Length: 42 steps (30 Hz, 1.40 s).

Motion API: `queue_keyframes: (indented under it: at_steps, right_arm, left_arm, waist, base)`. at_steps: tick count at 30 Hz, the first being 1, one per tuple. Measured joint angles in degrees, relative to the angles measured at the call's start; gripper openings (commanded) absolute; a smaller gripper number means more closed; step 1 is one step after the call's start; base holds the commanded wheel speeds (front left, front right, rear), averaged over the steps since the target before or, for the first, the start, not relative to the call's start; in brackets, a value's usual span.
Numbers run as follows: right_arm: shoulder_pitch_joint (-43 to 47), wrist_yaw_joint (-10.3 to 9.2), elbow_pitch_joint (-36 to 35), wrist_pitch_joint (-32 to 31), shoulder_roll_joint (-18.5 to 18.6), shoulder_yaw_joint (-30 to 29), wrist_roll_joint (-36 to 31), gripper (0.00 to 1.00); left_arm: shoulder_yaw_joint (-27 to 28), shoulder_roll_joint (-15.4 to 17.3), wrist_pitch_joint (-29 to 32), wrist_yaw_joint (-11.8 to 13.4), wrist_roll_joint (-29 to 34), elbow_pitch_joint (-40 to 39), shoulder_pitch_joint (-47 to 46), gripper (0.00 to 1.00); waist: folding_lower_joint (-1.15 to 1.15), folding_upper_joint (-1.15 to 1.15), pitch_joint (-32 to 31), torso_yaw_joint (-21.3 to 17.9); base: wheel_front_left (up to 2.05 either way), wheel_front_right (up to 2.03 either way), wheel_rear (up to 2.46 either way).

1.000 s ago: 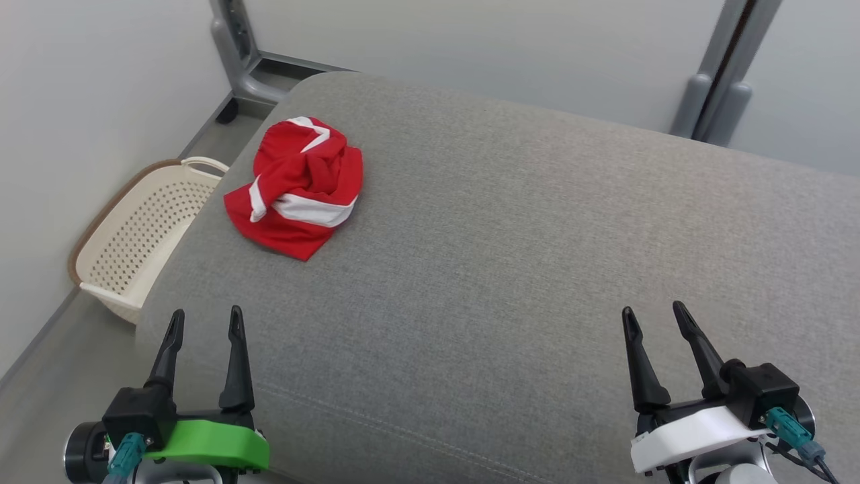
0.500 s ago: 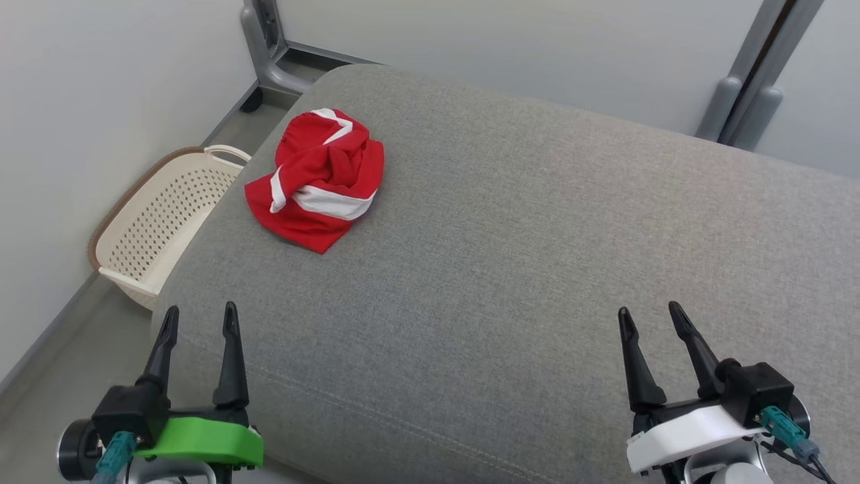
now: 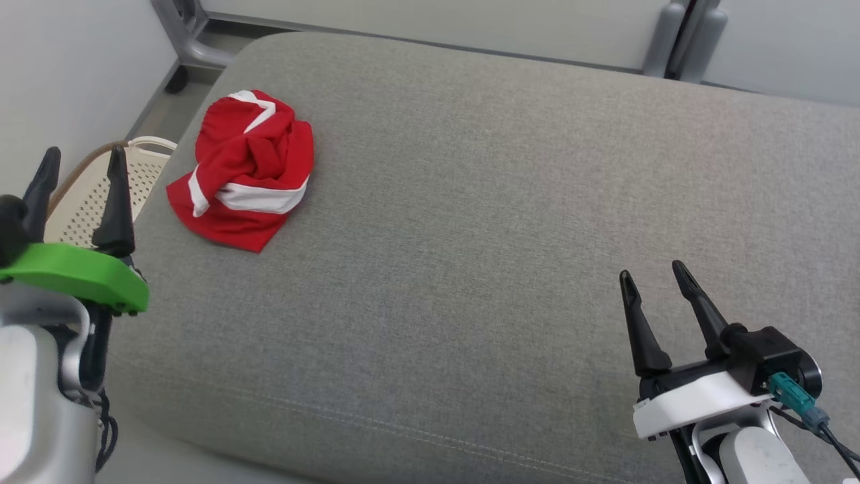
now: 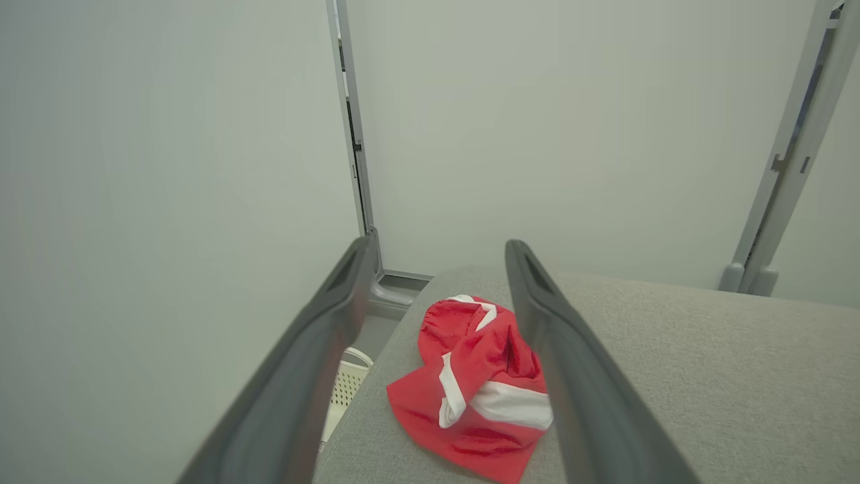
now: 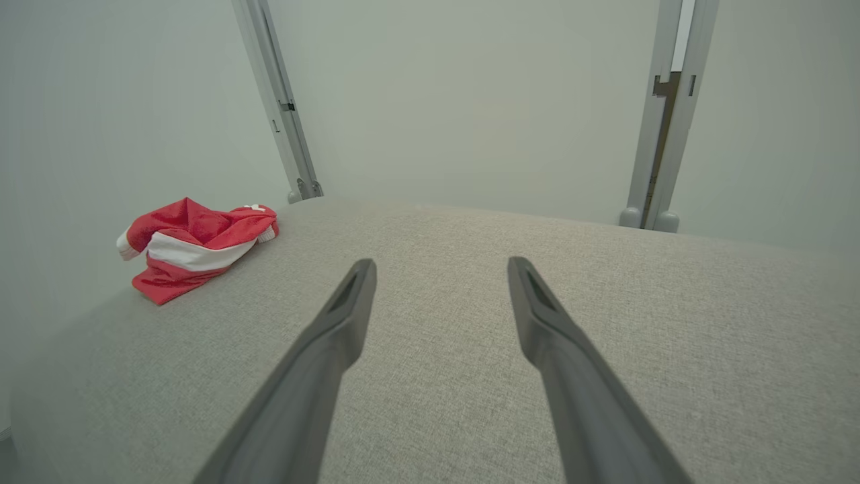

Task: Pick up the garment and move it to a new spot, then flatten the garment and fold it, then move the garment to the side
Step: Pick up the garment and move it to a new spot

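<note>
Garment (image 3: 243, 171) crumpled on grey cushion (image 3: 470, 235), left arm (image 3: 33, 383) now risen beside basket (image 3: 156, 142), both jaws spread open, empty

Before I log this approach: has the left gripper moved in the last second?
Yes. In the head view the left gripper has gone up and left: its fingertips, earlier below the basket, now overlap it, level with the garment.

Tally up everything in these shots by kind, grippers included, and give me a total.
red and white garment: 1
cream perforated basket: 1
grey cushion: 1
grippers: 2, left gripper and right gripper, both open
Total: 5
</note>
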State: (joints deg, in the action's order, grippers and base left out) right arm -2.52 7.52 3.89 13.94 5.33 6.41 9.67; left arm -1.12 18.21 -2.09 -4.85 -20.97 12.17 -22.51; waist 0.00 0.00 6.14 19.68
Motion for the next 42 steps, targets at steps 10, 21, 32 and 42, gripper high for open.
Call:
queue_keyframes:
  at_steps: [10, 21, 32, 42]
  right_arm:
    - [-2.9, 0.0, -0.6, 0.1, 0.4, -0.4, -0.2, 1.0]
    - [-4.8, 0.0, -1.5, 0.3, 1.2, -1.1, -0.5, 1.0]
    - [-4.8, 0.0, -1.6, -0.2, 1.2, -1.4, -0.6, 1.0]
    - [-4.2, 0.0, -0.4, -0.2, 0.6, -0.5, 0.2, 1.0]
  left_arm:
    - [-1.4, 4.6, 12.4, -2.3, -9.1, 20.9, -12.6, 1.0]
    - [-1.2, 6.0, 11.1, -2.5, -15.2, 38.8, -18.6, 1.0]
    - [-3.6, 6.7, 3.9, -2.5, -16.0, 43.4, -20.8, 0.0]
    - [-6.6, 8.7, -6.3, -1.9, -11.7, 38.7, -21.8, 0.0]
  waist:
    - [0.01, 0.0, 6.8, -6.6]
    - [0.01, 0.0, 13.7, -11.6]
    - [0.01, 0.0, 14.5, -12.5]
    - [0.0, 0.0, 11.0, -11.4]
  base:
    - [0.0, 0.0, 0.0]
    - [0.0, 0.0, 0.0]
    - [0.0, 0.0, 0.0]
    - [0.0, 0.0, 0.0]
